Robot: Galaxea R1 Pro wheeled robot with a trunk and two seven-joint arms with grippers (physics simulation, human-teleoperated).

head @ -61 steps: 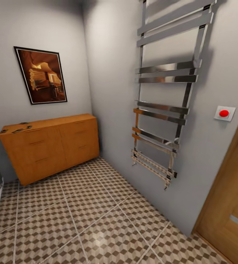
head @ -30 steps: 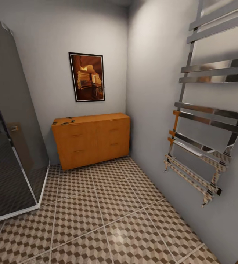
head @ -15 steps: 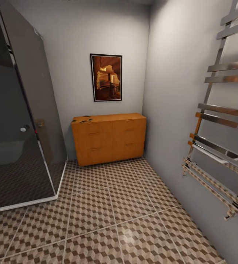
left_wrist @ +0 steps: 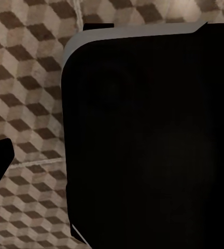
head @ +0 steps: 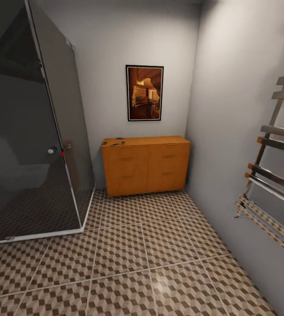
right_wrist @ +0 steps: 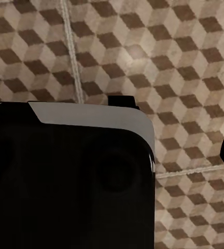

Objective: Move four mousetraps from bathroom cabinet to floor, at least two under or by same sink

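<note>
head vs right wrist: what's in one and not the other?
Head view: the cabinet against the far wall with small dark items on its top left end, likely the mousetraps, plus a glass shower enclosure, a framed picture and a towel rail. Right wrist view: a black robot body part close up. Both: the cube-patterned bathroom floor.

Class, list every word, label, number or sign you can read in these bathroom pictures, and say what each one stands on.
None: no readable text anywhere.
The framed picture above the cabinet shows a brown scene without lettering.
The shower enclosure and floor tiles carry no writing.
</note>
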